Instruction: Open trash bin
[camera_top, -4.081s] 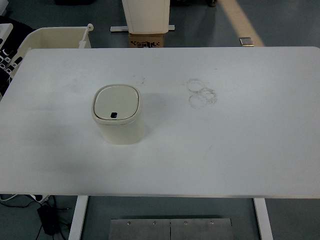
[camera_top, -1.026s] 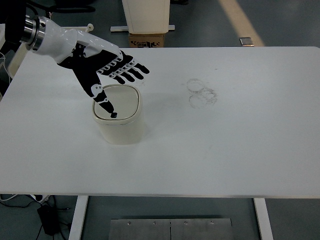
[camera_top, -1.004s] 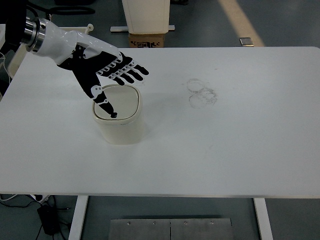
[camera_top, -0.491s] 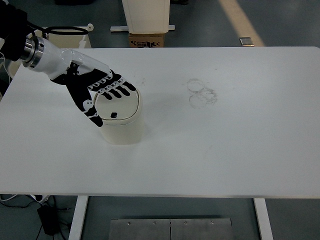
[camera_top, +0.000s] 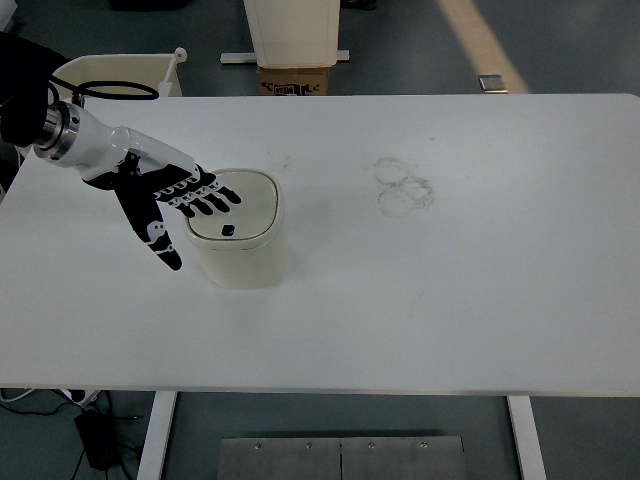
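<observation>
Fingers (camera_top: 210, 198) spread, over glossy rounded trash bin (camera_top: 238, 240)

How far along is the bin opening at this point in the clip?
Done: the left hand has reached the trash bin, fingers spread and lying over the left part of its lid, thumb hanging down beside the bin's left wall. In hand: nothing is gripped; whether the fingertips press the lid cannot be told. Left: the lid sits flat and closed, so the opening itself is not yet done. The right arm is out of view.
</observation>
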